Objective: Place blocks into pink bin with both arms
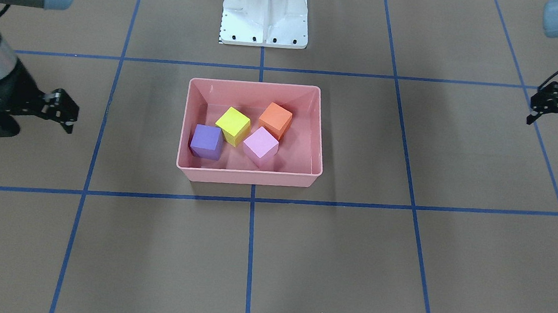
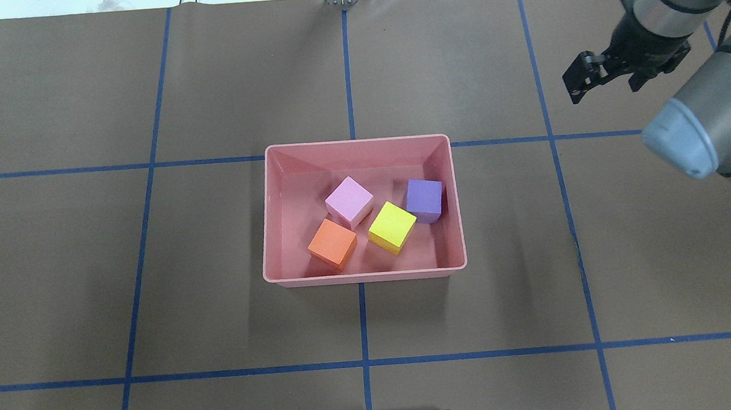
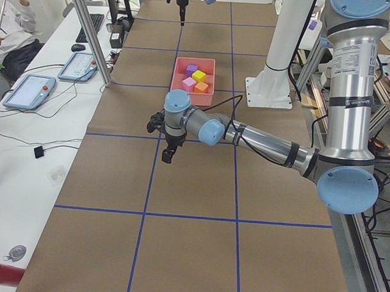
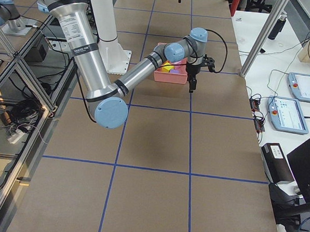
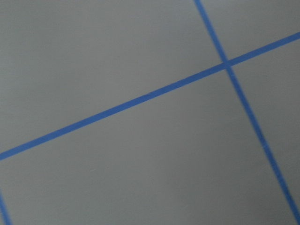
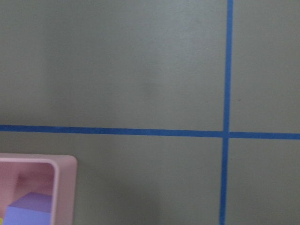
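The pink bin point(image 1: 247, 176) sits at the table's middle. Inside it lie the purple block point(image 1: 206, 141), the yellow block point(image 1: 232, 124), the orange block point(image 1: 276, 119) and the light pink-lilac block point(image 1: 260, 145), close together. My left gripper point(image 1: 552, 127) hangs open and holds nothing, well off to one side of the bin. On the other side, my right gripper point(image 2: 603, 85) is also open with nothing in it, away from the bin. The right wrist view catches a corner of the bin point(image 6: 63, 187) with the purple block point(image 6: 28, 211) in it. The left wrist view shows only table.
The white robot base point(image 1: 265, 16) stands behind the bin. Blue tape lines point(image 1: 249, 253) grid the brown table. A side bench carries tablets point(image 3: 30, 92), with a person's arm at its far end. A metal post point(image 3: 90, 36) stands at the table's edge.
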### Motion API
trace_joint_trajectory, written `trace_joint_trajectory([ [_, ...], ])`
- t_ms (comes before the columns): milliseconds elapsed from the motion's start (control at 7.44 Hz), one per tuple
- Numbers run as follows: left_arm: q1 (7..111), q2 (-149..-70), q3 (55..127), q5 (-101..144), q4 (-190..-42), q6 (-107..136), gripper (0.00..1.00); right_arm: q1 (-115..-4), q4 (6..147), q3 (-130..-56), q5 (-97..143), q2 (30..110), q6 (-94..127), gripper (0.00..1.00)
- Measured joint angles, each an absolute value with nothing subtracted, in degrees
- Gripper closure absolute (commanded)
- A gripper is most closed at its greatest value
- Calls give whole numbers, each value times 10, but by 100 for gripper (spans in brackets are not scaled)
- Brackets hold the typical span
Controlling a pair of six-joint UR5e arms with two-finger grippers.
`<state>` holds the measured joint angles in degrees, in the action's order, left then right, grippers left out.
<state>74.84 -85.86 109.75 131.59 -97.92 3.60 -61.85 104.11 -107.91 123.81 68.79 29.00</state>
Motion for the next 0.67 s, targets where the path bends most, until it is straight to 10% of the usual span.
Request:
trace_joint_trajectory([
  [672,885,-801,1084,1322,-881,-123,0,-806,1041,-1076,1303,862,-9,0],
])
